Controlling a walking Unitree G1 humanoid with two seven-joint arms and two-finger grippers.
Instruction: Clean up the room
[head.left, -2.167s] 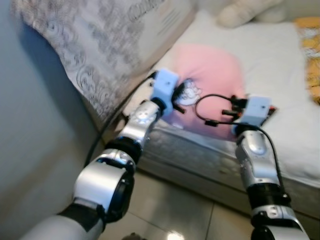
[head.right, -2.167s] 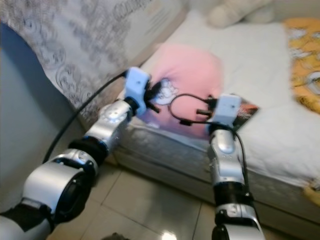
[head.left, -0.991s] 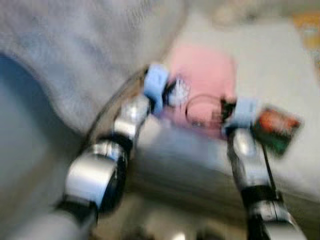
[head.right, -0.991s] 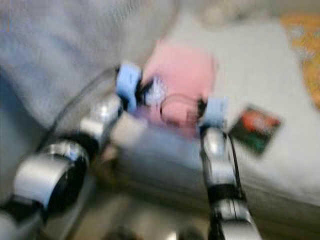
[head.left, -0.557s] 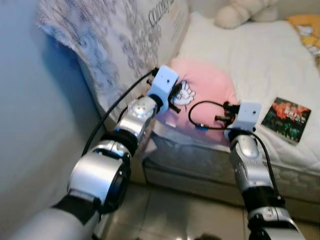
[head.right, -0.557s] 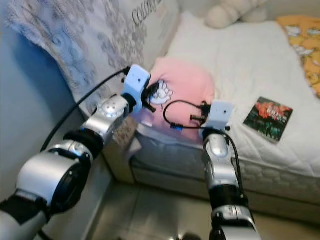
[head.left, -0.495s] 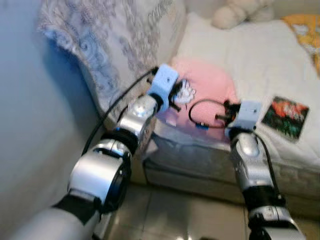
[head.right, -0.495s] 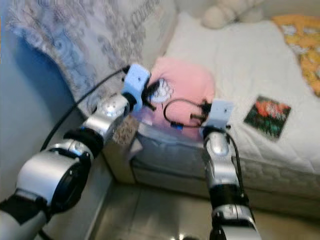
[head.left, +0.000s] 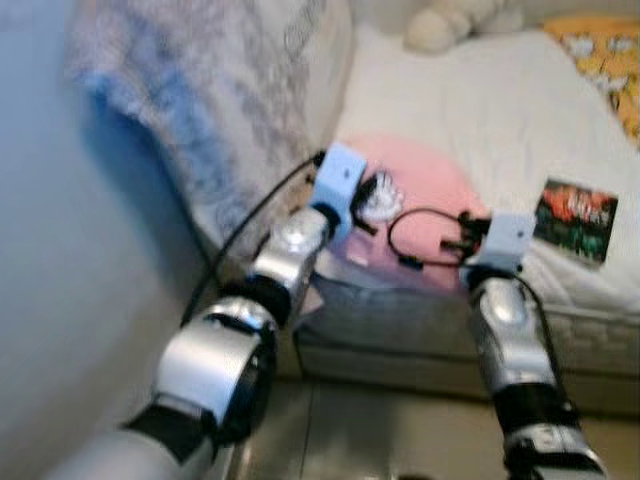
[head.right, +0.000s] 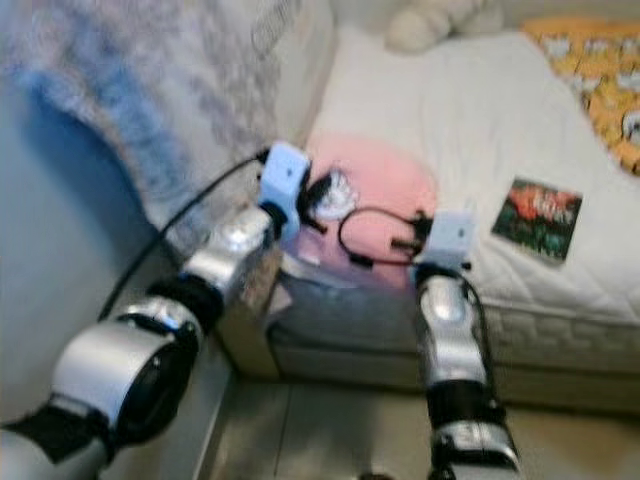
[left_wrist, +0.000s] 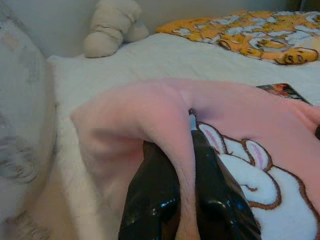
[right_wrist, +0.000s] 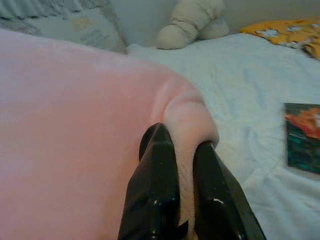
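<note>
A pink pillow (head.left: 430, 190) with a white cartoon print lies at the near corner of the white bed (head.left: 480, 110). My left gripper (left_wrist: 186, 165) is shut on a fold of the pillow's left edge, with the fabric pinched between its black fingers (left_wrist: 155, 195). At the pillow's near right edge my right gripper (right_wrist: 184, 175) is shut on another fold. In the eye views both wrists, the left (head.left: 338, 185) and the right (head.left: 497, 240), sit at the bed's front edge.
A book (head.left: 575, 220) with a dark red and green cover lies on the bed to the right of the pillow. A cream plush toy (head.left: 450, 25) sits at the far end, an orange patterned blanket (head.left: 600, 50) at far right. A grey patterned cover (head.left: 220, 110) hangs on the left.
The camera has shifted and blurred as I moved. Both grippers keep their hold on the pink pillow, which has moved left on the bed, away from the book.
</note>
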